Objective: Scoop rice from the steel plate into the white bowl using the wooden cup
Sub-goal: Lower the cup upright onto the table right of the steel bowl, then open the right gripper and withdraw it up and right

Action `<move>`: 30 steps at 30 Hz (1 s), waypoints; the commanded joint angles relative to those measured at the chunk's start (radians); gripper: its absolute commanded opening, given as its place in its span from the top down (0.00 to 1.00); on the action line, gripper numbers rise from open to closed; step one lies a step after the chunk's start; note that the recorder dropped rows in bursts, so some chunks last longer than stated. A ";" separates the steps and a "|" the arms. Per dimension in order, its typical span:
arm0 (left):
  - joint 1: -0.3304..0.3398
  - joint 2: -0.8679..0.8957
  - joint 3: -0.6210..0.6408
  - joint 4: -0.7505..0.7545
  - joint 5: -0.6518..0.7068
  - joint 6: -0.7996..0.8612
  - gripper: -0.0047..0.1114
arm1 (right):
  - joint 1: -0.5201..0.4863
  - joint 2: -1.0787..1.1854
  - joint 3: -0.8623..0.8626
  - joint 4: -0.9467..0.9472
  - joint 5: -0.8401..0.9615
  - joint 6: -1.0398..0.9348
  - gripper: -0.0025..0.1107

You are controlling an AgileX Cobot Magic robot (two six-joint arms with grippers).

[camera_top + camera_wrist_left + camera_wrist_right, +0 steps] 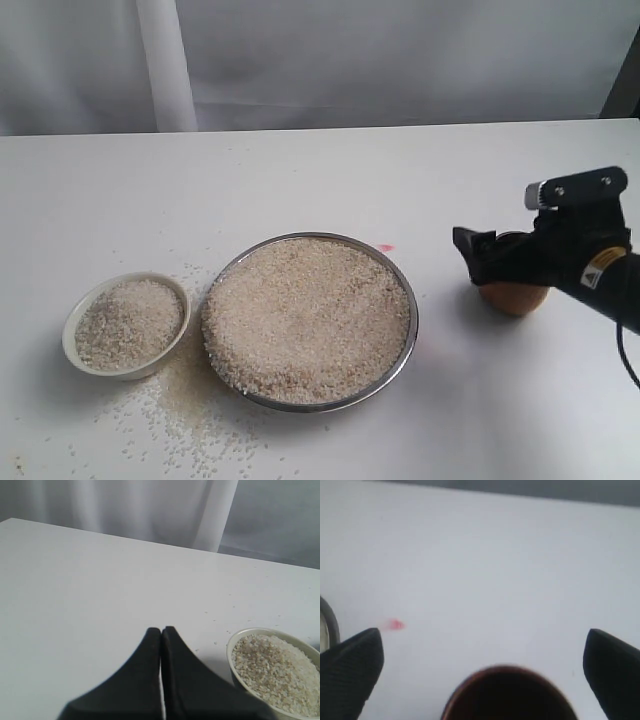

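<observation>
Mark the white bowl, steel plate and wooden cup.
white bowl (125,372), exterior view, front outer wall.
steel plate (413,325), exterior view, right-hand rim.
wooden cup (513,300), exterior view, lower rounded body.

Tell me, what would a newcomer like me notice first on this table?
The wide steel plate in the middle of the table, heaped with rice, stands out first. To its left sits a small white bowl also holding rice, with spilled grains scattered close by. On the right, the robot's right tool stands open around a wooden cup.
</observation>
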 commanded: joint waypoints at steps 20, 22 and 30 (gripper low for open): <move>-0.005 -0.002 -0.004 -0.006 -0.006 -0.002 0.96 | -0.004 -0.304 0.081 -0.040 -0.020 0.008 0.05; -0.005 -0.002 -0.004 -0.006 -0.006 -0.002 0.96 | -0.004 -0.304 0.083 -0.040 -0.055 0.008 0.05; -0.005 -0.002 -0.004 -0.006 -0.006 -0.002 0.96 | -0.004 -0.304 0.091 -0.048 -0.065 0.036 0.05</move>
